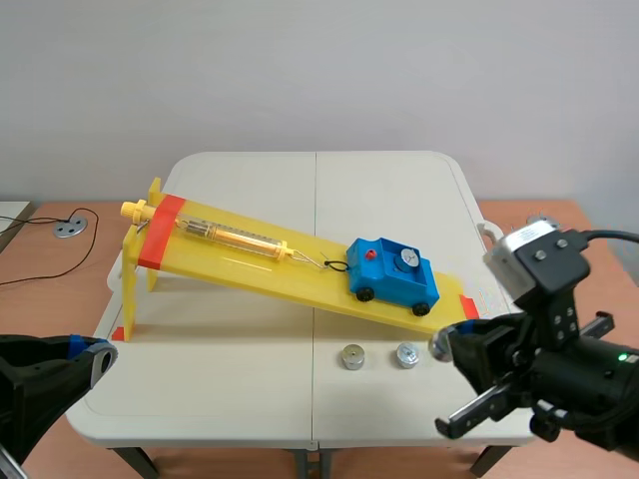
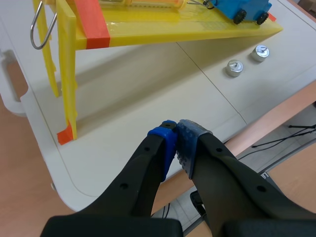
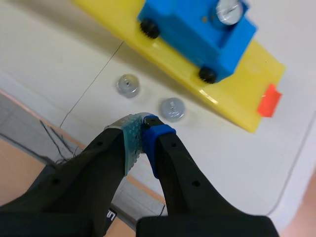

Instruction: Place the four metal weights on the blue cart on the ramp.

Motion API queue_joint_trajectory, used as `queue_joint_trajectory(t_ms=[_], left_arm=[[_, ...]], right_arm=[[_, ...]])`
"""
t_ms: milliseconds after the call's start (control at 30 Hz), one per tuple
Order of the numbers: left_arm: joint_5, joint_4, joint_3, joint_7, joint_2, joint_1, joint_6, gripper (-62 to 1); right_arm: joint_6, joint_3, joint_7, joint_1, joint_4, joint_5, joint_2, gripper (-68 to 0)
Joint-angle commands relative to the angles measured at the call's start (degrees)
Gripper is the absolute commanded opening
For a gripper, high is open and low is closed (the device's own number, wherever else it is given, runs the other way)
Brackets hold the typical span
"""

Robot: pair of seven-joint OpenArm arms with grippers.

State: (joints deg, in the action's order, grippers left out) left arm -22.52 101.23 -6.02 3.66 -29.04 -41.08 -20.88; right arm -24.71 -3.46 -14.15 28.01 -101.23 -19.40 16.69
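The yellow ramp (image 1: 250, 261) slopes down to the right. Near its low end sits the blue cart (image 1: 392, 273) with one metal weight (image 1: 406, 259) on its roof. Two more weights (image 1: 352, 356) (image 1: 406, 354) lie on the table in front of the ramp's low end. My right gripper (image 1: 444, 344) hangs just right of them, shut with nothing between its pads (image 3: 143, 123). In the right wrist view the near weight (image 3: 172, 108) lies just ahead of the fingertips, and the cart (image 3: 197, 29) is farther on. My left gripper (image 2: 176, 127) is shut over the table's front left edge.
A yellow spring scale (image 1: 235, 237) lies on the ramp, tied to the cart by a string. Red tape (image 1: 160, 232) wraps the ramp's high end, which stands on yellow legs (image 2: 66, 74). A metal hook (image 2: 37, 29) hangs there. The table's front edge (image 1: 300, 439) is near both grippers.
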Motion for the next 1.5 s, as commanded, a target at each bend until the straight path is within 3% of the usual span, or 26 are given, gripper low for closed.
queue_joint_trajectory(t_ms=[0,200,400,1067,1467], left_arm=[[-1.73,1.86,-0.44,-5.14,-0.57,1.11,-1.38,-57.7],[-1.73,1.86,-0.44,-5.14,-0.57,1.11,-1.38,-57.7],[-1.73,1.86,-0.44,-5.14,-0.57,1.11,-1.38,-57.7],[-1.73,1.86,-0.44,-5.14,-0.57,1.14,-1.38,-57.7],[-1.73,1.86,-0.44,-5.14,-0.55,1.14,-1.38,-57.7]], right_arm=[[-0.61,3.87,6.10,-2.29,-7.39,-6.84,2.03,-66.9],[-0.13,9.60,6.54,-4.11,-8.70,-8.50,1.07,-66.9],[-0.15,9.66,6.40,-9.25,-7.26,-8.50,-1.92,-66.9],[-0.37,4.81,6.64,-27.15,12.35,-8.52,-10.38,-66.9],[-0.39,2.10,6.54,-33.59,21.73,-8.48,-13.07,-66.9]])
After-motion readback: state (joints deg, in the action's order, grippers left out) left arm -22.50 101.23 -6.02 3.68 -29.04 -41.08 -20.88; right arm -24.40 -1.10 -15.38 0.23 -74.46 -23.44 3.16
